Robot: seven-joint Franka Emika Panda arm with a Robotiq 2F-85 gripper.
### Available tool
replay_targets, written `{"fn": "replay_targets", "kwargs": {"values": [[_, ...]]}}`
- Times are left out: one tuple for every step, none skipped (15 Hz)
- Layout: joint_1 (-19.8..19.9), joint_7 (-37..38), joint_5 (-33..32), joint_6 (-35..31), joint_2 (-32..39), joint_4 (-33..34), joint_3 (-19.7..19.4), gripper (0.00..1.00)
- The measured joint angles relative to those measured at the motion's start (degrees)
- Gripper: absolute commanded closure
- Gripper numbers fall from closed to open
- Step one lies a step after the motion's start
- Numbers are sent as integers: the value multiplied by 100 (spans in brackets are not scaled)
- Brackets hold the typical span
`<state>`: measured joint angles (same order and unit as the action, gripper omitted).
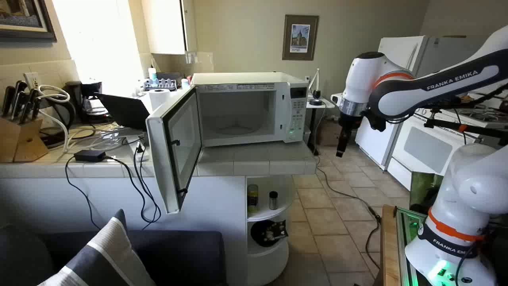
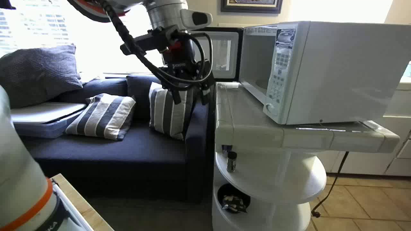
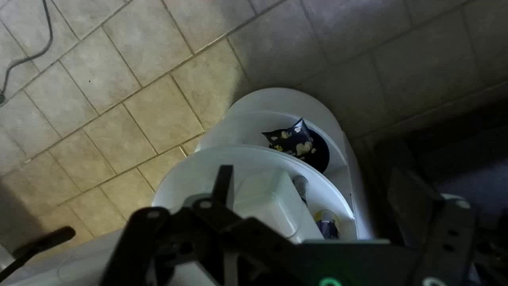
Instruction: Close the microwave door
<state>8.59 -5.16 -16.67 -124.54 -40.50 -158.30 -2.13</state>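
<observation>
The white microwave [image 1: 295, 115] [image 2: 346, 73] stands on a tiled counter corner. Its microwave door [image 1: 184, 139], a white-framed panel with a dark mesh window, is swung wide open and sticks out past the counter's front edge. An exterior view shows the door [image 2: 232, 54] partly hidden behind my arm's wrist. My gripper [image 1: 340, 154] [image 2: 190, 102] points down, apart from both microwave and door, out in front of the counter end. Its fingers are spread with nothing between them. The wrist view shows the gripper [image 3: 313, 176] above rounded shelves; the door is not discernible there.
The tiled counter edge [image 1: 254, 167] [image 2: 250, 138] has rounded white shelves [image 3: 254, 159] below it, holding bottles and a black bowl. A dark sofa [image 2: 135, 150] with striped pillows stands beside the counter. Cables [image 1: 135, 178] hang over the counter front behind the door.
</observation>
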Motion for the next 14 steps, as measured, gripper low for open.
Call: {"fn": "replay_targets", "kwargs": {"values": [[0,0,0,4,12,-61,0,0],[0,0,0,4,22,-120,0,0],[0,0,0,4,34,-143,0,0],[0,0,0,4,38,-143,0,0],[0,0,0,4,38,-143,0,0],[0,0,0,4,38,-142,0,0],[0,0,0,4,38,-143,0,0],[0,0,0,4,38,-142,0,0],[0,0,0,4,38,-142,0,0],[-13,0,0,4,38,-109,1,0],[-74,0,22,1,33,6,32,0],[-184,1,59,2,25,191,83,0],[-327,3,109,4,18,417,153,0],[-488,4,164,5,21,696,241,0]]}}
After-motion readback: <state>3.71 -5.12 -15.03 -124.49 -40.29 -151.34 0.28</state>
